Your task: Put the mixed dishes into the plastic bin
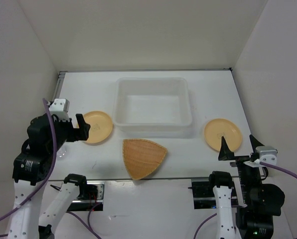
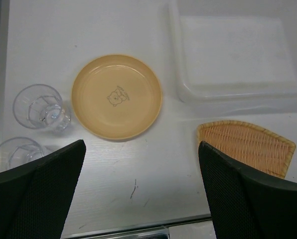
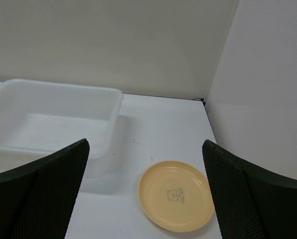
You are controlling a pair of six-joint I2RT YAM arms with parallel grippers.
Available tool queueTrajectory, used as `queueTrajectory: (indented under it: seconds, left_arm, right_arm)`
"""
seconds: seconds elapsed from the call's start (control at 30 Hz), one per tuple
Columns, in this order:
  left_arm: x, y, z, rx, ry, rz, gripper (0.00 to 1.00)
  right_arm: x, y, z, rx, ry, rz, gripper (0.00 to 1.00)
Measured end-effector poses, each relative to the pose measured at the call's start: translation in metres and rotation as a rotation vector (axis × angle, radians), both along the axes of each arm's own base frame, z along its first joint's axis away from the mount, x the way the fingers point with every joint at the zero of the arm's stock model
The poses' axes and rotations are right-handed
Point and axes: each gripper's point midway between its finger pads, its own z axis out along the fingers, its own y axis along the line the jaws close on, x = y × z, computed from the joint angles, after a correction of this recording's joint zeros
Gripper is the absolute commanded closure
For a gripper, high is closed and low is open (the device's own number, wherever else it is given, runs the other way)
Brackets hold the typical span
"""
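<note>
Translucent white plastic bin holds nothing; round yellow-orange plates, tan woven tray, clear cups wait outside. Left gripper and right gripper gape, unladen.

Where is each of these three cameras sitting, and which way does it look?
Top external: above and behind, looking down; both arms, bin centred.
Left wrist: looks down at one plate, two cups, tray; open left fingers frame it.
Right wrist: looks forward and down at other plate; open right fingers below.
Shared: every view shows the bin.
</note>
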Motion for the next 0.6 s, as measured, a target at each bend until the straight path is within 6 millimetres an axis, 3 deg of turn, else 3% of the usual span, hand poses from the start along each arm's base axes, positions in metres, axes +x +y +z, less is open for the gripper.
queueTrajectory:
  seconds: [0.13, 0.3, 0.47, 0.6]
  left_arm:
    - [0.015, -0.018, -0.014, -0.031, 0.111, -0.071, 0.0]
    - [0.021, -0.062, -0.049, -0.309, 0.319, -0.108, 0.0]
    - [-0.016, -0.085, -0.105, -0.532, 0.514, -0.036, 0.0]
    - [-0.044, -0.099, -0.121, -0.659, 0.576, -0.037, 0.0]
  right_arm:
    - [0.002, -0.001, -0.003, 0.01, 0.006, -0.006, 0.02]
    - [0.002, -0.008, -0.002, 0.032, 0.004, -0.042, 0.02]
    - [0.002, -0.01, -0.002, 0.039, 0.001, -0.052, 0.02]
    - [0.002, -0.009, -0.002, 0.042, 0.001, -0.051, 0.02]
